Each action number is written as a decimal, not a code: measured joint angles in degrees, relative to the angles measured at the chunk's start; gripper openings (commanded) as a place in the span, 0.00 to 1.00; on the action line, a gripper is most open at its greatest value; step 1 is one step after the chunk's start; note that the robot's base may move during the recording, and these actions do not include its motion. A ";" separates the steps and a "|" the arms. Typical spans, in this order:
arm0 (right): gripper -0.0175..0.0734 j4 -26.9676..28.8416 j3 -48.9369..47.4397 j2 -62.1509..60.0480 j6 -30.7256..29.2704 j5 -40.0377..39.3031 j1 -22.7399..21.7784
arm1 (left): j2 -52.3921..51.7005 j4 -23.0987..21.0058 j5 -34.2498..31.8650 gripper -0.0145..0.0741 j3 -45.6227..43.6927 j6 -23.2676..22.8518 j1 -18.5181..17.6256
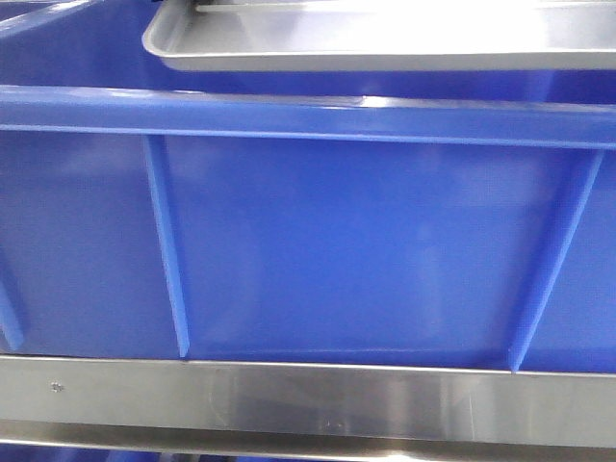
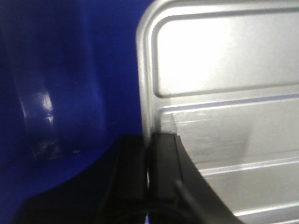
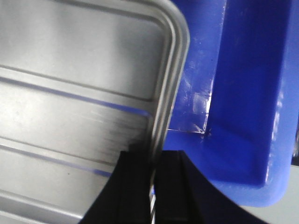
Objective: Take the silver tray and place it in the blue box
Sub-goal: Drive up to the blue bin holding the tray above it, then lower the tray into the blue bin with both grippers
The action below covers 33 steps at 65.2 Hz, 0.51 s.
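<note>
The box (image 1: pixel 337 241) sits on a brushed-steel desk (image 1: pixel 289 395). The left pincer (image 2: pixel 148 177) and the right pincer (image 3: pixel 153 186) each pinch an end rim of the tray (image 1: pixel 385 38), which hangs level over the box's opening.

No readable text, labels, brands or numbers on blue box (image 1: pixel 366 250) or silver tray (image 1: pixel 385 43).

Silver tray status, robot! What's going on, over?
Left gripper shut on silver tray rim. Right gripper too, other end. Tray over blue box, above its rim. Nothing blocking in view.
</note>
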 measured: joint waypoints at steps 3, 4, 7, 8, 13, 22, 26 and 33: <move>0.25 0.00 0.00 0.00 0.00 0.00 0.00 | 0.00 0.00 0.00 0.05 0.00 0.00 0.00; 0.25 0.00 0.00 0.00 0.00 0.00 0.00 | 0.00 0.00 0.00 0.05 0.00 0.00 0.00; 0.25 0.00 0.00 0.00 0.00 0.00 0.00 | 0.00 0.00 0.00 0.05 0.00 0.00 0.00; 0.25 0.00 0.00 0.00 0.00 0.00 0.00 | 0.00 0.00 0.00 0.05 0.00 0.00 0.00; 0.25 0.00 0.00 0.00 0.00 0.00 0.00 | 0.00 0.00 0.00 0.05 0.00 0.00 0.00; 0.25 0.00 0.00 0.00 0.00 -0.10 0.00 | 0.00 0.22 0.00 0.05 0.00 0.00 0.00; 0.25 0.00 -0.09 0.00 -0.09 -0.35 0.00 | 0.00 0.64 0.00 0.05 -0.14 0.00 0.00; 0.25 -0.05 -1.43 0.00 -1.19 -1.54 0.00 | 0.00 2.19 0.00 0.05 -1.38 0.00 0.00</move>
